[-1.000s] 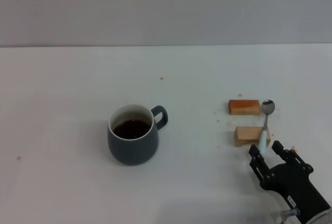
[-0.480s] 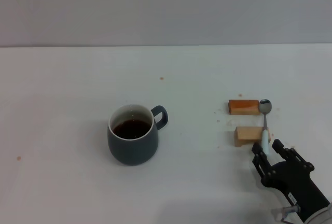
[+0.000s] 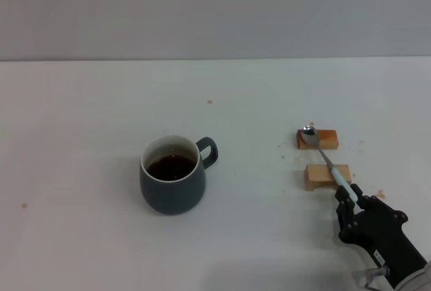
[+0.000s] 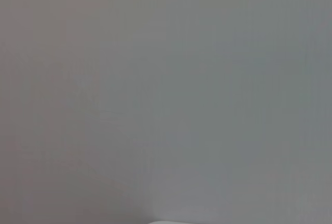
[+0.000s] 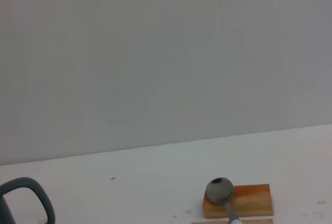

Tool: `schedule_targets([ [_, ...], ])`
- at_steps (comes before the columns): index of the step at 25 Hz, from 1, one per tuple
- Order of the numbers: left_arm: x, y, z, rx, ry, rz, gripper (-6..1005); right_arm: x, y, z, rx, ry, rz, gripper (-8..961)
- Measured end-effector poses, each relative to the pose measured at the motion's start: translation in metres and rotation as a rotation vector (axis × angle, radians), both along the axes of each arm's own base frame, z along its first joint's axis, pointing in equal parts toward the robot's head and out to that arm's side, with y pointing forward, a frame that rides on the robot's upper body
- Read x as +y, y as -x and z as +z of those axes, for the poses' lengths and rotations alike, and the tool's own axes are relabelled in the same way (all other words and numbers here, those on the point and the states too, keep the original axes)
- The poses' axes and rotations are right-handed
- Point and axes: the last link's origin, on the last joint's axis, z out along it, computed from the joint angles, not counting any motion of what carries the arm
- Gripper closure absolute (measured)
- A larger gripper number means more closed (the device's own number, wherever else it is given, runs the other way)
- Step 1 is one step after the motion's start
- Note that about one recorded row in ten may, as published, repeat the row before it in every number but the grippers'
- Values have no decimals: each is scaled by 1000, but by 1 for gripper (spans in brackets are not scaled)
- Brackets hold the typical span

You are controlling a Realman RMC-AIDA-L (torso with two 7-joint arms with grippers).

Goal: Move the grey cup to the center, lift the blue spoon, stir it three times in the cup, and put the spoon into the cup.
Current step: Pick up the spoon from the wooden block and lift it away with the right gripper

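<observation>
Setting: probably a lab test bench. Plain white table against a bare grey wall; only staged props, two wooden blocks.

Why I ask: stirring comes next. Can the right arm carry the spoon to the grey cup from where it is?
Probably yes. The right gripper is closing on the blue spoon, and only bare table lies between it and the grey cup.
</observation>
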Motion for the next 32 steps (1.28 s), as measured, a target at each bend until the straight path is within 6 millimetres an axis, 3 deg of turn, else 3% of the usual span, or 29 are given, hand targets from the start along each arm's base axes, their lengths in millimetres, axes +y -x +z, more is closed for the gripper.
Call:
schedule_targets([
  [4, 0, 0, 0, 0, 0, 0, 1001, 2, 1, -1, -2, 7, 0, 766],
  [27, 3, 0, 1, -6, -5, 7, 1001, 9, 9, -1, -6, 11, 35, 831],
  [32, 4, 0, 0, -6, -2, 10, 1001, 13, 20, -4, -32, 24, 66, 831],
])
